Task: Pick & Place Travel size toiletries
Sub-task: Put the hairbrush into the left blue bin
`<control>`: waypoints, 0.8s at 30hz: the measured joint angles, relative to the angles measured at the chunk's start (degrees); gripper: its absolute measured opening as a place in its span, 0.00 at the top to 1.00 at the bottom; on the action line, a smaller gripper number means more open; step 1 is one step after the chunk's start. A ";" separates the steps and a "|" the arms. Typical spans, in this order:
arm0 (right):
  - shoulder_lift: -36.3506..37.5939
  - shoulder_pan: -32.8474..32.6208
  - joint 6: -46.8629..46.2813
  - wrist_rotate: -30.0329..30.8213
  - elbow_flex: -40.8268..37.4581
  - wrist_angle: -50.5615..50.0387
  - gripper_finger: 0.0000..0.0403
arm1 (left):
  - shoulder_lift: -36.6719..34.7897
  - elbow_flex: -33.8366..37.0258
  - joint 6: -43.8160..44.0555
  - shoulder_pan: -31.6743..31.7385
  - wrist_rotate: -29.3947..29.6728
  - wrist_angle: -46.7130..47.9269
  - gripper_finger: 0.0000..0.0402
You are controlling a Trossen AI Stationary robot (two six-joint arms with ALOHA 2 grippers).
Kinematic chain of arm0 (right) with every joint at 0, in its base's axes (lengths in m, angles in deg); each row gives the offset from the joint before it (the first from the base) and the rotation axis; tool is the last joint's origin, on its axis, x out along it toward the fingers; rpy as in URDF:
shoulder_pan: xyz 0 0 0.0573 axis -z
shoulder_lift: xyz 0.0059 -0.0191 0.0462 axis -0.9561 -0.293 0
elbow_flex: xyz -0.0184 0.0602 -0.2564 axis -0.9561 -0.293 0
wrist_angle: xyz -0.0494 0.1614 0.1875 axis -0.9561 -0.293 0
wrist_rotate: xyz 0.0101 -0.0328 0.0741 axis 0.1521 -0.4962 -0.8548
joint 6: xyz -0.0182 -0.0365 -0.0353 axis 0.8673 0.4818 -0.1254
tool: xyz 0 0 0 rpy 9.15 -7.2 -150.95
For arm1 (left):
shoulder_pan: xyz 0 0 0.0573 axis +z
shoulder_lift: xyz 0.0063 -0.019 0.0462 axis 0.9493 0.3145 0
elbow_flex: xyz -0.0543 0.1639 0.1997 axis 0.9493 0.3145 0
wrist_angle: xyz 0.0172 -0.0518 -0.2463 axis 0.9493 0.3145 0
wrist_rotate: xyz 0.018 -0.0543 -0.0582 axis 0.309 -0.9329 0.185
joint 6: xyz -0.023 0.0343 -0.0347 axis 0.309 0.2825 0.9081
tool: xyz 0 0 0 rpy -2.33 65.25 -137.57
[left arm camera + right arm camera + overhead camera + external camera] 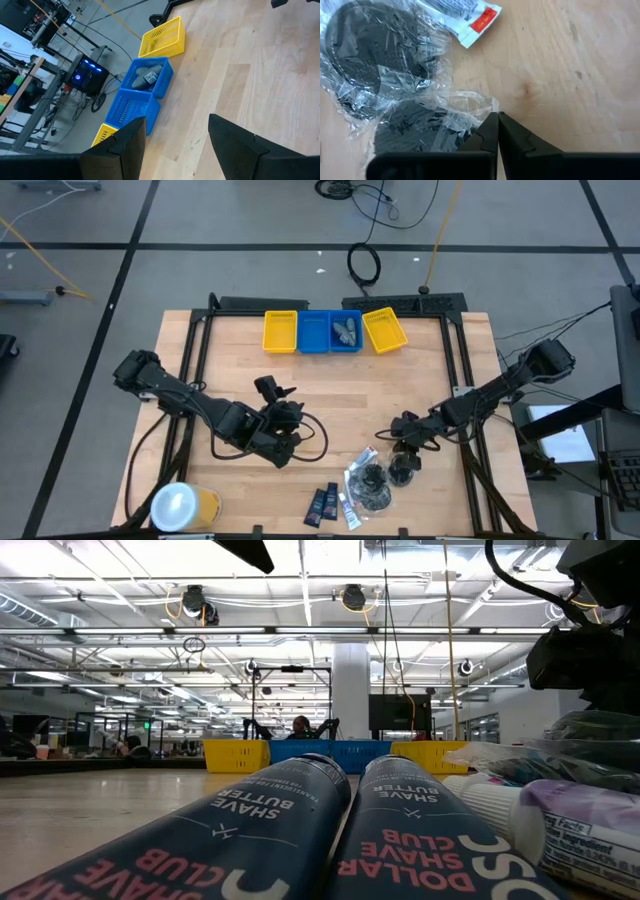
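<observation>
Navy flat packets (300, 830) lie closest to the low camera, at the bench's front edge beside a small white tube (560, 830). Just behind them, clear pouches (385, 70) with dark round contents rest on the wood. Right gripper (497, 127): fingers pressed together on the crinkled edge of one clear pouch. Left gripper (175, 145): fingers apart, holding nothing, above the bench's middle. Blue tray (345, 332), back edge: grey items inside.

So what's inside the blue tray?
One blue tray holds a few grey toiletry bottles piled together; anything beneath them is covered. The blue tray beside it looks empty.
</observation>
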 joint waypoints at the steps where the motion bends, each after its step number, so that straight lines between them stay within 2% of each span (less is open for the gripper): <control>1: 0.36 0.07 0.01 0.49 0.19 0.03 1.00 | 0.00 0.00 0.00 0.13 0.00 0.00 0.47; 9: 5.40 0.59 4.27 1.80 4.63 -1.68 1.00 | 0.00 0.00 0.28 1.28 -1.84 -0.47 0.47; 16: 10.80 0.90 8.87 9.23 8.57 -6.10 1.00 | 0.00 0.00 0.57 1.39 -2.47 -0.63 0.47; 24: 15.22 2.79 16.07 16.46 12.30 -6.41 1.00 | 0.00 0.00 0.69 1.41 -2.51 -0.66 0.47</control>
